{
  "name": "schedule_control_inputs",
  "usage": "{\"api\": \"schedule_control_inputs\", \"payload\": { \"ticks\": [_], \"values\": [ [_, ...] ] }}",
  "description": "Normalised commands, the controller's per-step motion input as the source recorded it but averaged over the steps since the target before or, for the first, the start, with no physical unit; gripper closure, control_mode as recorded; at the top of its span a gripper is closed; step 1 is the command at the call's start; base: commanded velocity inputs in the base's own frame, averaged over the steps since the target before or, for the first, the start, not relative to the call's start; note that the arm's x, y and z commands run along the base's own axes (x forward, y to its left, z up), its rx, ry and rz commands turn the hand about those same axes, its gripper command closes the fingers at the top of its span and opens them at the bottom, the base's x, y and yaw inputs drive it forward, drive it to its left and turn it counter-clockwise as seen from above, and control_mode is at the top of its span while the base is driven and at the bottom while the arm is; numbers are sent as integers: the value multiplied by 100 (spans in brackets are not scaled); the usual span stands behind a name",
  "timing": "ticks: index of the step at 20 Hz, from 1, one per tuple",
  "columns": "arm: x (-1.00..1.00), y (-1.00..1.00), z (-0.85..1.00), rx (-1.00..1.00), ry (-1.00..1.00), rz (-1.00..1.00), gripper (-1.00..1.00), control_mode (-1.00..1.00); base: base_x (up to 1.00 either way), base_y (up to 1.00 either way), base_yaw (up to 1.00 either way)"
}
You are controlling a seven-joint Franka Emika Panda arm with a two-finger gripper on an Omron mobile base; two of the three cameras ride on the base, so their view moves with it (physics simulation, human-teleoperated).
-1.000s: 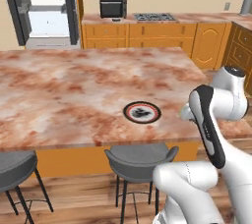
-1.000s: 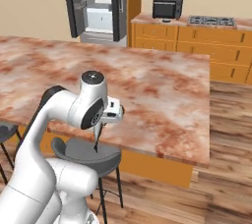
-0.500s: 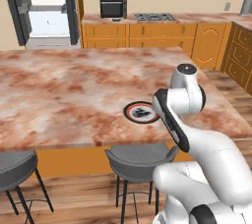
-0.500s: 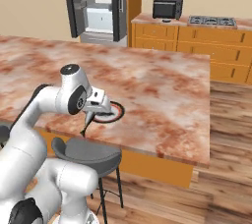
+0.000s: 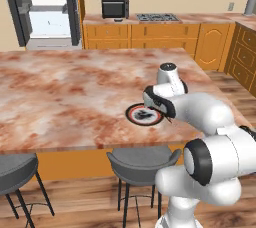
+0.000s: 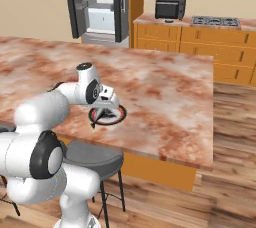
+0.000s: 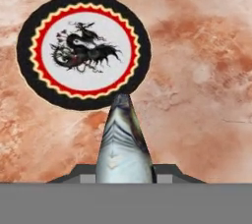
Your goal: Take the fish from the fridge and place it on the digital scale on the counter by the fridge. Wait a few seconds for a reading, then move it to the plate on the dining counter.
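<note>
My gripper (image 7: pixel 123 171) is shut on the fish (image 7: pixel 123 142), a grey striped body whose narrow end points at the plate (image 7: pixel 123 36). The plate has a white centre with a dark dragon drawing inside a red-and-black rim. It lies on the dining counter (image 5: pixel 60 87). From the base, the gripper (image 5: pixel 162 109) hangs just above the right rim of the plate (image 5: pixel 143 115), and the fish (image 6: pixel 99 117) slants down over the plate (image 6: pixel 111 117). Far behind stands the fridge (image 5: pixel 50 7) with its doors open. A small dark puck, the digital scale (image 5: pixel 116 20), sits on the counter (image 5: pixel 150 19).
A black microwave (image 5: pixel 115 7) and a stovetop (image 5: pixel 157 17) stand on the far counter. Grey stools (image 5: pixel 142 164) (image 5: pixel 15 169) are tucked under the near edge of the dining counter. The slab's right edge (image 6: pixel 212 112) drops to wooden floor.
The arm has swung in from the counter's near edge to a place over the plate, carrying the fish. The plate has not moved.
</note>
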Motion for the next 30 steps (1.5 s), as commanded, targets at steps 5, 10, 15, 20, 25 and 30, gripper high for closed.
{"api": "schedule_control_inputs", "payload": {
  "ticks": [5,10,15,20,25,30],
  "values": [
    [93,19,-66,0,13,0,100,-100,0,0,0],
    [88,22,-48,0,10,0,100,-100,0,0,0],
    [33,10,-42,0,2,4,100,-100,0,0,0],
    [12,6,-47,0,0,5,100,-100,0,0,0],
    [45,0,-26,0,-5,1,-100,-100,0,0,0],
    [45,0,-2,0,-8,0,-100,-100,0,0,0]
  ]
}}
